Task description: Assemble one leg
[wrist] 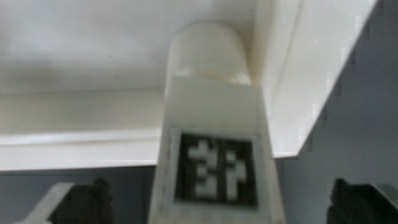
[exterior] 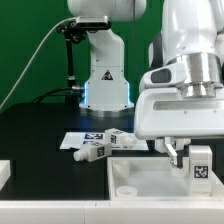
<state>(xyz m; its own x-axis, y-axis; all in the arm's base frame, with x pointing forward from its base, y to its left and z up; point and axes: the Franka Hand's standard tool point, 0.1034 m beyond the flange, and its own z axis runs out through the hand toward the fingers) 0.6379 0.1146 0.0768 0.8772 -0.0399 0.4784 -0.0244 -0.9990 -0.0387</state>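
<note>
A white leg (exterior: 200,168) with a black-and-white tag stands upright at the near right corner of the large flat white panel (exterior: 130,180). My gripper (exterior: 198,158) is down over this leg, with one finger (exterior: 175,152) showing on the exterior view's left of it. In the wrist view the leg (wrist: 217,130) runs up the middle. The dark fingers (wrist: 80,203) stand well apart on either side, with a gap to the leg on each side. The gripper (wrist: 222,208) is open. The panel (wrist: 89,100) lies behind the leg.
Loose white legs lie on the black table, one (exterior: 93,152) beside the panel's far edge and another (exterior: 122,139) behind it. The marker board (exterior: 80,138) lies flat there. The robot base (exterior: 105,80) stands at the back. A white block (exterior: 4,172) sits at the left edge.
</note>
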